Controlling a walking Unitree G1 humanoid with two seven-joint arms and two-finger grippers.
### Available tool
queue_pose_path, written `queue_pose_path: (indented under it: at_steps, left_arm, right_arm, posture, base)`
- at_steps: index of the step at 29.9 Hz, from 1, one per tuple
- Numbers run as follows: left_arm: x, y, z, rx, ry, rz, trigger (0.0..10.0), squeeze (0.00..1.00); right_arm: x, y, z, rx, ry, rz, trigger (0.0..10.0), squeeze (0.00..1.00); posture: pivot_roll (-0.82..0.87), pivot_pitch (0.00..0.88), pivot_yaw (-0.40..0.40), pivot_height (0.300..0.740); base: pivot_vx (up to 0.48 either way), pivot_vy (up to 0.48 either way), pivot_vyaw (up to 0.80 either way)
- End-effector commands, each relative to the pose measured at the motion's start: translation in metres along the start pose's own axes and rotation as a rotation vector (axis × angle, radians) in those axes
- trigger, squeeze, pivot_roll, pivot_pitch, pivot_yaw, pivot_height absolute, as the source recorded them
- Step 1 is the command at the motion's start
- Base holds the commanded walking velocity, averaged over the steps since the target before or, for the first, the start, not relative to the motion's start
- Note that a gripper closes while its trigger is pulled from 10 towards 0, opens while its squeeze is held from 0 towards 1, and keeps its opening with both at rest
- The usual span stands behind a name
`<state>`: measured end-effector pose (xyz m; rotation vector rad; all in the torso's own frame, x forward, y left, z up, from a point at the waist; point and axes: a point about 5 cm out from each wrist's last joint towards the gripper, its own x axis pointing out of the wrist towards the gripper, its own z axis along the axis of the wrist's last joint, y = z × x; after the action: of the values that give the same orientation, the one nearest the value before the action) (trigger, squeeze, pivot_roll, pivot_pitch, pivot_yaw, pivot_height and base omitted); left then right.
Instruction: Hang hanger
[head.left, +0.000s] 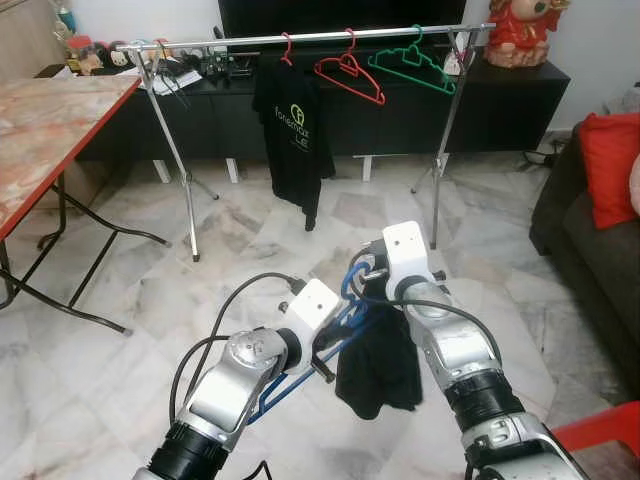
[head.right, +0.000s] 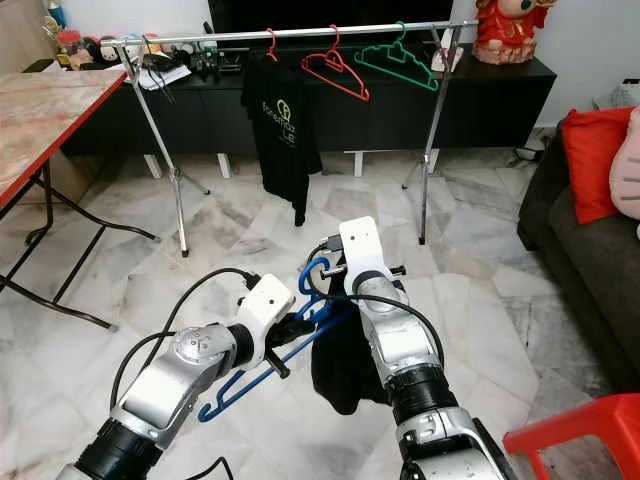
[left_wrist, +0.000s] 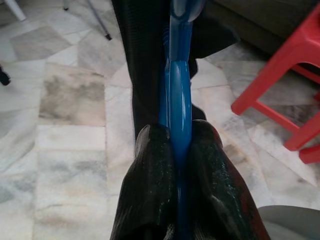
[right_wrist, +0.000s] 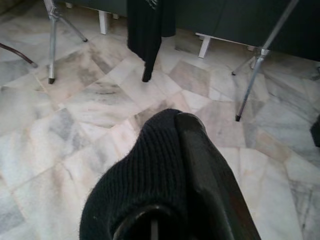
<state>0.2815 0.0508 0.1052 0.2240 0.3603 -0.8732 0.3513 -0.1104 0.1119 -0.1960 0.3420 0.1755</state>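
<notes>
A blue hanger (head.left: 292, 384) with a black garment (head.left: 380, 365) draped on it hangs low between my arms. My left gripper (left_wrist: 180, 145) is shut on the hanger's blue bar (left_wrist: 179, 95), one black finger (left_wrist: 150, 190) on each side. My right gripper (right_wrist: 172, 150) is up by the hanger's hook (head.left: 350, 288), shut on the black knit cloth (right_wrist: 140, 175), which covers one finger. Ahead stands the silver clothes rail (head.left: 300, 38). It carries a black T-shirt (head.left: 292, 130), a bare red hanger (head.left: 350, 75) and a bare green hanger (head.left: 410, 65).
A marble-topped folding table (head.left: 50, 130) stands at the left. At the right are a dark sofa (head.left: 580, 250) and its red cushion (head.left: 612, 165). A red stool (head.left: 600, 430) is near my right side. A black cabinet (head.left: 520, 100) runs behind the rail.
</notes>
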Motion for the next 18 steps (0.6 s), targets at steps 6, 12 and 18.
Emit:
queue_pose_path:
  at_steps: [6,12,18]
  left_arm:
    - [0.002,-0.02,0.004,0.004,0.002,-0.163,10.0,0.0]
    - [0.003,-0.018,0.003,0.026,0.009,-0.131,10.0,0.0]
    - [0.007,0.006,0.0,0.048,0.06,0.098,10.0,0.0]
  right_arm:
    - [-0.005,0.006,0.023,-0.141,-0.091,0.083,10.0,0.0]
    - [-0.005,-0.01,0.019,-0.187,-0.055,0.016,10.0,0.0]
    - [-0.009,-0.013,0.016,-0.151,-0.036,-0.026,10.0,0.0]
  posture:
    - [-0.04,0.0,0.065,0.74]
    - [-0.04,0.0,0.066,0.74]
    - [-0.04,0.0,0.067,0.74]
  base:
    - [0.0,0.0,0.0]
    - [0.0,0.0,0.0]
    - [0.0,0.0,0.0]
